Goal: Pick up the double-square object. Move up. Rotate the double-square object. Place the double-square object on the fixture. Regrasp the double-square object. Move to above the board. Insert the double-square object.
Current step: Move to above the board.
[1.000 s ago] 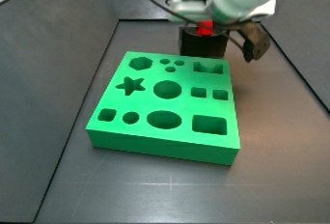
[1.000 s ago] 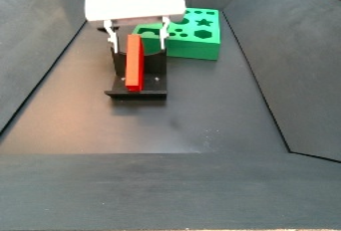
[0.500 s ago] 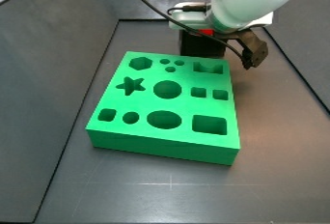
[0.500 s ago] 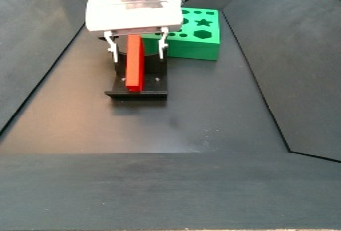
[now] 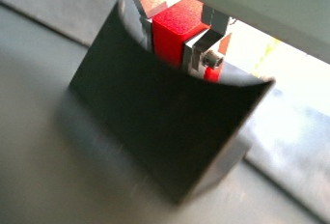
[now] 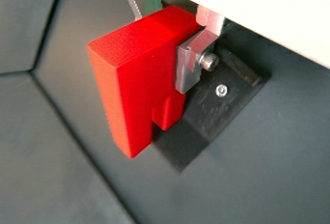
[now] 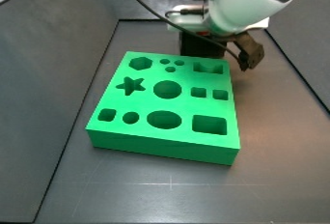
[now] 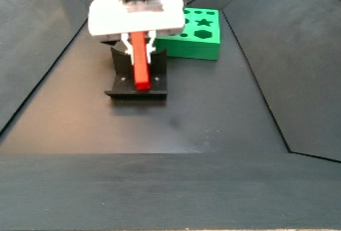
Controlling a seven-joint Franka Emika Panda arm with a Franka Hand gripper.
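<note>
1. The claw (image 8: 138, 48) sits low over the fixture (image 8: 139, 82), its fingers (image 6: 194, 62) clamped on the double-square object (image 6: 135, 78).
2. The red piece stands upright between the fingers, on the fixture.
3. The board (image 7: 165, 104) lies just beside the claw.

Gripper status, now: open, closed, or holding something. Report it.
Gripper: over the fixture, fingers on either side of the double-square object and appearing closed on it; the object stands upright on the fixture.
</note>
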